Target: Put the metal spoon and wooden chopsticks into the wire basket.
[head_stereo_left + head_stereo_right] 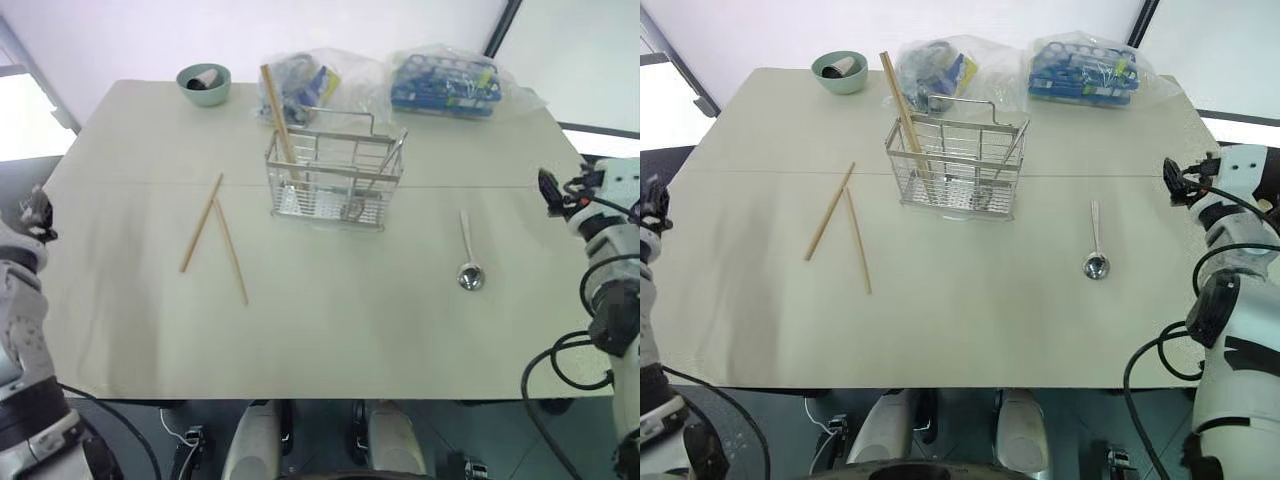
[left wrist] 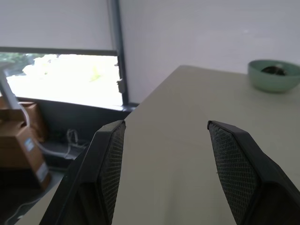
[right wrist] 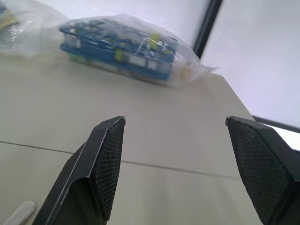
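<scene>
- Nearest you in the head views, the pale matte table (image 1: 330, 340) lies bare along its near edge. Two wooden chopsticks (image 1: 214, 236) lie left of centre, meeting at their far tips and splaying toward you.
- Your metal spoon (image 1: 468, 256) lies right of centre, well apart from the sticks, round bowl toward you, thin handle pointing away.
- Between them, farther back, stands the wire basket (image 1: 334, 178): silver grid sides, thin loop handle, a thicker pale stick (image 1: 279, 118) leaning from its left end. Beyond it sit a green bowl (image 1: 204, 84) and two crinkled plastic bags (image 1: 452, 80).
- Judge the chopsticks light, stiff and thin; they lie flat, so pinch one near mid-length and expect it to roll.
- Judge the spoon light, hard and slick; take the handle near its middle, not the bowl.
- Left wrist view: your left gripper (image 2: 164, 140) has its ribbed black pads apart and empty, over the table's left edge, the green bowl ahead.
- Right wrist view: your right gripper (image 3: 176, 140) stands wide apart, empty, facing the bag of blue items at the far right.
</scene>
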